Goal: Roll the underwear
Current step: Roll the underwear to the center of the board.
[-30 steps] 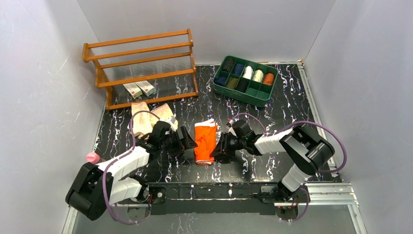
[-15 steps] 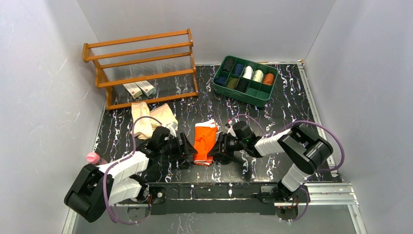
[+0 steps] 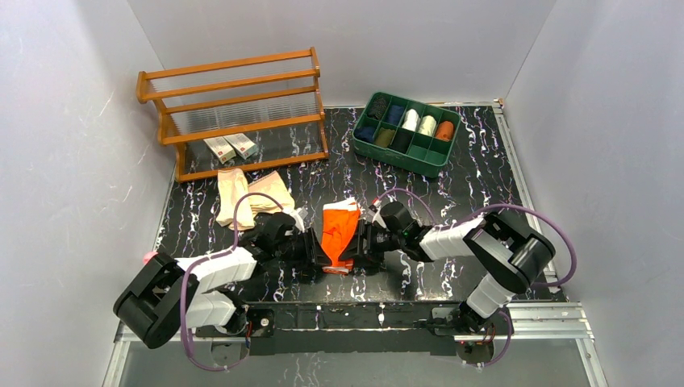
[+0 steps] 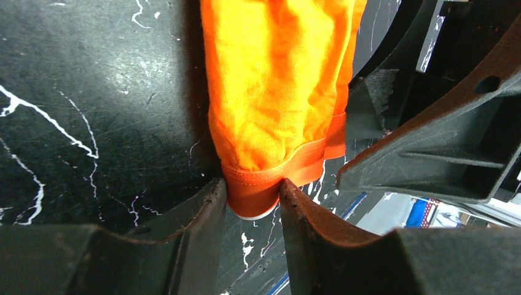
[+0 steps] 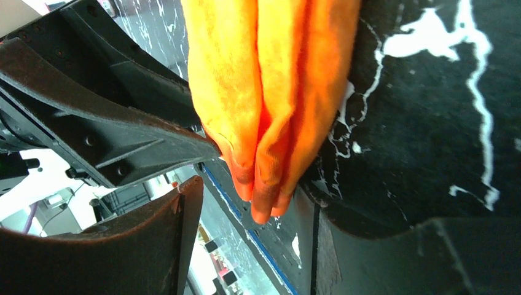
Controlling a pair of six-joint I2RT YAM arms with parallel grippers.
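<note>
The bright orange underwear [image 3: 339, 229] lies folded into a narrow strip at the middle of the black marbled table. My left gripper [image 3: 319, 251] comes in from the left, its jaws pressed on both sides of the strip's near hem [image 4: 252, 187]. In the left wrist view the orange underwear [image 4: 276, 92] bunches between the fingertips. My right gripper [image 3: 360, 246] is at the same near end from the right, open. In the right wrist view the orange underwear [image 5: 270, 80] hangs close to one finger with a gap to the other. The pale tan underwear [image 3: 250, 197] lies flat to the back left.
A wooden rack [image 3: 234, 113] stands at the back left with two small boxes [image 3: 231, 147] on its lowest shelf. A green divided tray [image 3: 431, 165] at the back right holds several rolled garments. A pink object [image 3: 150, 258] peeks out beside the left arm.
My left gripper has slid right to the orange strip and closed on its near hem. My right gripper has opened wider and shifted slightly left.
</note>
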